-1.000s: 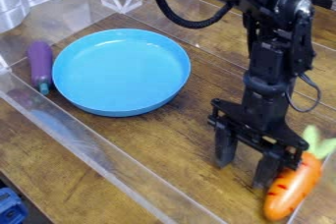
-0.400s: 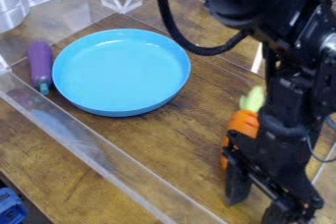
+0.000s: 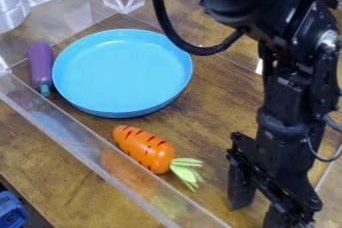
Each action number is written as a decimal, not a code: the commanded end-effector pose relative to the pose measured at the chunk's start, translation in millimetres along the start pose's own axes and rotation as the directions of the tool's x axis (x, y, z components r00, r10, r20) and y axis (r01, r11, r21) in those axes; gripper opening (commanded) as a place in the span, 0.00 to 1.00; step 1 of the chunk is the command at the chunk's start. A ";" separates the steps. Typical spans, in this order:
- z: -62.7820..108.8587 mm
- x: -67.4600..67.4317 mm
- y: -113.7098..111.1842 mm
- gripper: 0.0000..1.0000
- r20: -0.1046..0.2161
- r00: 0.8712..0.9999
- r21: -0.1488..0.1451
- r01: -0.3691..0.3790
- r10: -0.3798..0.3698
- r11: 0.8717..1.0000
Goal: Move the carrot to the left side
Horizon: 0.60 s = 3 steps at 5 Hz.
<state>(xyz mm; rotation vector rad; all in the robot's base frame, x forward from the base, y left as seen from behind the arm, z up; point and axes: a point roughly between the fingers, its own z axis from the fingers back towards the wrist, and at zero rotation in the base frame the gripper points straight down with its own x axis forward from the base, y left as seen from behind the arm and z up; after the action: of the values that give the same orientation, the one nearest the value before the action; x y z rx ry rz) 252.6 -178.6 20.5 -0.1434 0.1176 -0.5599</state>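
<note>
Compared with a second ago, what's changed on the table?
The carrot moved from the right edge leftward and now lies free on the wood below the blue plate. The hand shifted slightly and no longer touches it. Plate and eggplant stayed put.

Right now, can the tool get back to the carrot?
Probably yes. The carrot lies alone on the wood table, just left of the tool, with nothing between them; the blue plate sits farther back.

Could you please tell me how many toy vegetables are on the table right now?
2. The carrot lies on the wood in front of the blue plate, left of the gripper. The purple eggplant lies against the plate's left side. The arm could hide others.
</note>
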 end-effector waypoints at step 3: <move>2.3 -5.9 21.9 1.00 -0.045 0.999 0.004 -0.017 0.017 1.000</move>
<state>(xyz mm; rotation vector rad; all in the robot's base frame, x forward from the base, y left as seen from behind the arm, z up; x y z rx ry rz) 254.5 -168.7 19.5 -0.1336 0.1597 -0.5742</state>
